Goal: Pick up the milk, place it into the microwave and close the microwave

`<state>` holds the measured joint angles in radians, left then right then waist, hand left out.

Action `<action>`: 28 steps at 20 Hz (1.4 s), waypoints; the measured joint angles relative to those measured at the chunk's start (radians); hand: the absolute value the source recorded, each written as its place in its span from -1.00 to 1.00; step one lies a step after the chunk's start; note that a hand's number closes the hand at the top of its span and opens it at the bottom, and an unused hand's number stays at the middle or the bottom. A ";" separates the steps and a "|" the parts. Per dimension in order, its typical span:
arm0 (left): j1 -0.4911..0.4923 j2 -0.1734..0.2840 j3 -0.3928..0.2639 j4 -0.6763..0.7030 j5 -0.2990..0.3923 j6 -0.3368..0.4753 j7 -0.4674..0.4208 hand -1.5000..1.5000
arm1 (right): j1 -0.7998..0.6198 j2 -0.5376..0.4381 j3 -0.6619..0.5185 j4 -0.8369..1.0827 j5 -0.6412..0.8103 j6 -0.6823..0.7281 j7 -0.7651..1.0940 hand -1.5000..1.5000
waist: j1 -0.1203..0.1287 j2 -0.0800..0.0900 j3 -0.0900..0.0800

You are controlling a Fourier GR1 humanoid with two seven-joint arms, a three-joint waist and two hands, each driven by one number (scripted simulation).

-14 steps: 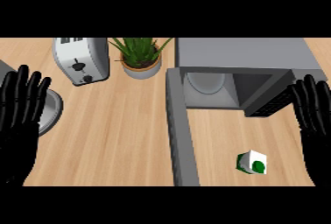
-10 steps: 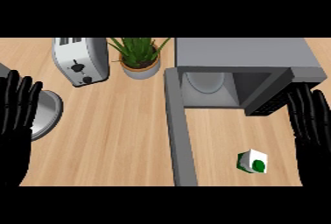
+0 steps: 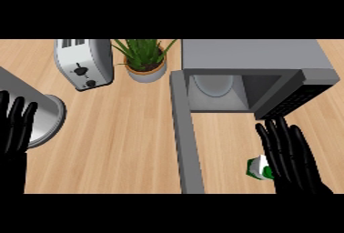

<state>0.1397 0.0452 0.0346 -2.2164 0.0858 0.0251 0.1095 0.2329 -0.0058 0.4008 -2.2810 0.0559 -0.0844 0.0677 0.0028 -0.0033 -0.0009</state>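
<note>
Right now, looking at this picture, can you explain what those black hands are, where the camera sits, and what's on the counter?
The camera looks steeply down from a humanoid robot's head at a wooden counter. The black shapes are its own hands. The left hand shows at the left edge, fingers straight. The right hand is open beside a small green and white milk carton, partly covering it; nothing is held. Behind them stands a microwave with its door swung open towards the camera. Further left are a toaster, a potted plant and a round metal object, cut off by the edge.
</note>
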 measured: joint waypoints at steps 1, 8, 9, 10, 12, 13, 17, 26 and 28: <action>0.010 -0.003 0.001 -0.009 0.006 -0.001 0.002 -1.00 | 0.029 0.000 0.029 -0.010 0.005 -0.002 -0.013 -1.00 | -0.001 0.000 0.000; 0.132 -0.023 -0.007 -0.075 0.034 -0.034 -0.026 -1.00 | 0.103 0.000 0.154 -0.010 0.130 -0.124 -0.058 -1.00 | -0.002 0.000 0.001; 0.153 -0.025 -0.008 -0.080 0.035 -0.042 -0.036 -1.00 | 0.103 0.001 0.166 -0.001 0.156 -0.150 -0.059 -1.00 | -0.002 0.000 0.000; 0.174 -0.019 0.006 -0.092 0.055 -0.057 -0.040 -1.00 | 0.110 0.001 0.162 0.003 0.163 -0.163 -0.066 -1.00 | -0.001 0.000 0.000; 0.216 -0.022 0.014 -0.106 0.072 -0.081 -0.062 -1.00 | 0.128 -0.014 0.137 0.009 0.156 -0.172 -0.085 -1.00 | 0.000 0.001 0.001; 0.240 -0.027 0.002 -0.112 0.071 -0.085 -0.077 -1.00 | 0.127 -0.020 0.110 0.024 0.142 -0.174 -0.096 -1.00 | 0.001 0.001 0.001; 0.288 -0.036 -0.006 -0.121 0.070 -0.101 -0.112 -1.00 | 0.132 -0.024 0.066 0.064 0.126 -0.194 -0.118 -1.00 | 0.000 0.001 0.001; 0.352 -0.031 0.051 -0.136 0.137 -0.166 -0.140 -1.00 | 0.148 -0.048 -0.098 0.228 -0.020 -0.168 -0.256 -1.00 | 0.000 0.002 0.001; 0.348 -0.037 0.036 -0.126 0.113 -0.157 -0.152 -1.00 | 0.160 -0.055 -0.129 0.263 -0.047 -0.156 -0.289 -1.00 | -0.001 0.002 0.001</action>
<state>0.4881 0.0086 0.0706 -2.3422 0.1993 -0.1317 -0.0425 0.3934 -0.0613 0.2723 -2.0177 0.0094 -0.2407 -0.2211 0.0017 -0.0014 0.0004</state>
